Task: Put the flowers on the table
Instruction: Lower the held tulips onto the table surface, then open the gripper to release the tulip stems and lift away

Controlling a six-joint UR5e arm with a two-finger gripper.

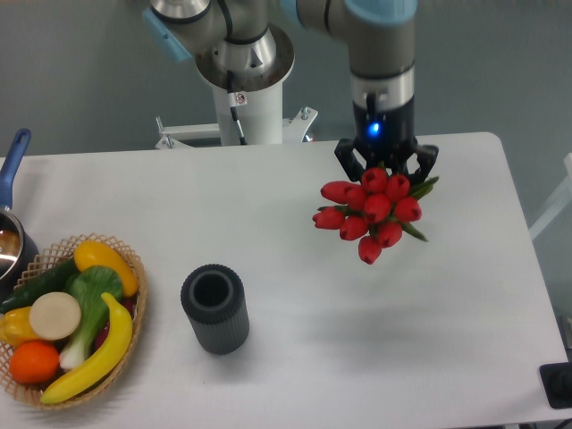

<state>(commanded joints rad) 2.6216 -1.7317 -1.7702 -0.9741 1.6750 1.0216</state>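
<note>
End effector: the end effector (385,166) is hanging from the arm above the right half of the desk (295,295), its two dark fingers showing on either side of the blooms; they are evidently gripping the bunch somewhere below the flower heads, though the pinch point itself is hidden.
Flowers: the flowers (371,210) are pointing their red heads toward the camera, so the stems and the string are hiding behind them; the bunch appears to be hanging in the air, clear of the desk.
Risk of dropping: if the fingers are opening while the bunch is still high, the tulips are likely falling head first and bouncing or rolling, possibly toward the right edge, which is near.
Risk of crushing: if the arm is descending with the bunch held at this angle, the stems or petals are probably meeting the surface first and bending under the push.
Risk of slipping: the thin stems are offering little to hold, so a quick swing is likely loosening them.
Neighbours: the dark cylindrical cup (214,307) and the fruit basket (70,316) are standing well apart to the left, so a collision seems unlikely.
</note>
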